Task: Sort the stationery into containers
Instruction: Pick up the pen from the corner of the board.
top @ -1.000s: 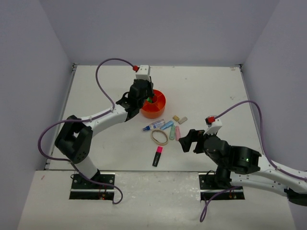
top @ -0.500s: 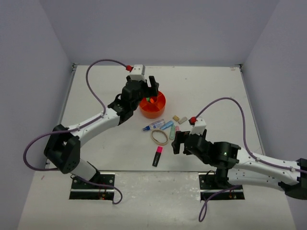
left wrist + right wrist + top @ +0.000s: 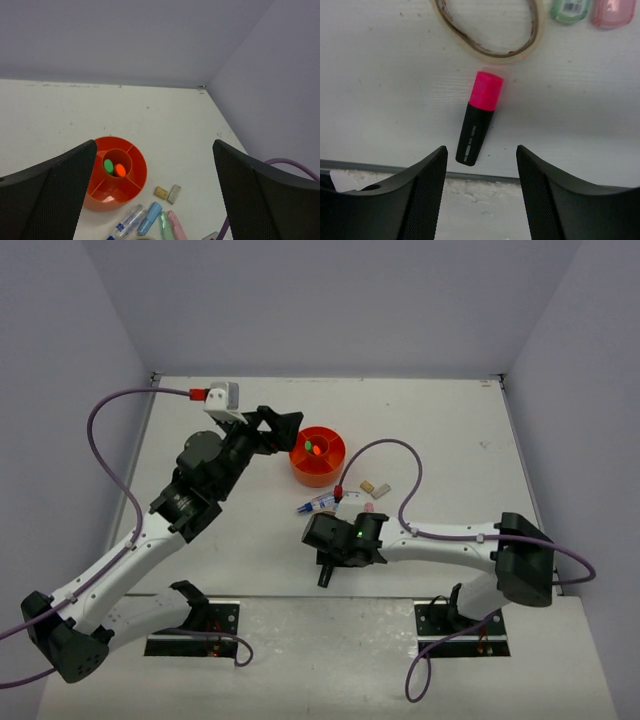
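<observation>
The round orange organizer (image 3: 318, 455) (image 3: 136, 152) holds a green cap (image 3: 108, 165) and an orange cap (image 3: 120, 170) in its centre cup. My left gripper (image 3: 278, 428) (image 3: 154, 145) hangs open and empty, up and to the left of it. A pink-capped black highlighter (image 3: 479, 117) (image 3: 324, 578) lies by the table's near edge. My right gripper (image 3: 335, 552) (image 3: 481, 150) hovers low over it, jaws apart on either side of its black end, not touching. A nearly used-up roll of tape, a blue-tipped pen (image 3: 127, 222), pastel markers (image 3: 150, 217) and two tan blocks (image 3: 161, 192) lie between.
The table's near edge (image 3: 480, 176) runs just under the right fingers (image 3: 420, 200), with a rough pale ledge below it. Purple cables loop over both arms. Grey walls close in the table at the back and sides.
The left gripper opened, left the orange-capped highlighter in the centre cup and drew back to the left. The right arm swung left over the pink highlighter and its jaws narrowed.
</observation>
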Robot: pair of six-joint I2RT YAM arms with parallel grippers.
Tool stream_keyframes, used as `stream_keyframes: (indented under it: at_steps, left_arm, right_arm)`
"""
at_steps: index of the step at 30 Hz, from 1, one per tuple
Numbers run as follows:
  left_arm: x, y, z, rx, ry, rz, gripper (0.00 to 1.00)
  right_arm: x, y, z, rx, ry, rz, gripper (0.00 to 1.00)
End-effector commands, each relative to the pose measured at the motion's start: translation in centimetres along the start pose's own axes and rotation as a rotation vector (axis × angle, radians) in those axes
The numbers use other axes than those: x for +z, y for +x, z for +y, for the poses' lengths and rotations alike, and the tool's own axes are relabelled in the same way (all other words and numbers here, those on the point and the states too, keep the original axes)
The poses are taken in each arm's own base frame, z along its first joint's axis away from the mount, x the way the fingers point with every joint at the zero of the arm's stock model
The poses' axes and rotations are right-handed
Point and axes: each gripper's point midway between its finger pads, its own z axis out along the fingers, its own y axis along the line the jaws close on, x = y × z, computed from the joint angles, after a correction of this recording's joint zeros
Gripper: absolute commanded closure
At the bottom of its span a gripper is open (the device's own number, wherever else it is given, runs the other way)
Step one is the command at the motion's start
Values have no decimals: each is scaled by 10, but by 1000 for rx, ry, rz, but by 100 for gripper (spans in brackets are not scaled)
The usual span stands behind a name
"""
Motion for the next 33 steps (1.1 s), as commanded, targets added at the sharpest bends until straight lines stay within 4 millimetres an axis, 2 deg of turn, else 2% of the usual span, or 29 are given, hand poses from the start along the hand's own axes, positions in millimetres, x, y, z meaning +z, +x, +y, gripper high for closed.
stream_keyframes:
  at_steps: [1, 3, 6, 11, 19, 27, 30, 33]
  left_arm:
    - [-17, 24, 26, 60, -91, 99, 0]
    - [-24, 24, 31, 73, -111, 105, 0]
    - [-31, 24, 34, 76, -114, 109, 0]
    - [-36, 27, 37, 84, -117, 120, 0]
    - [-37, 49, 46, 81, -136, 165, 0]
    - [-37, 62, 49, 81, -133, 197, 0]
    - [-36, 67, 50, 86, -136, 212, 0]
    - [-35, 78, 45, 78, -100, 243, 0]
  right_arm:
    - [-5, 25, 19, 36, 34, 49, 41]
    - [-3, 37, 31, 31, 13, 69, 41]
    - [6, 47, 38, 18, -5, 97, 40]
    - [20, 53, 28, 7, 82, 98, 41]
    - [44, 57, 7, 0, 184, 77, 55]
    - [56, 67, 1, 5, 141, 92, 62]
    - [54, 65, -3, 14, 134, 75, 72]
    - [43, 55, -10, 31, 160, 42, 100]
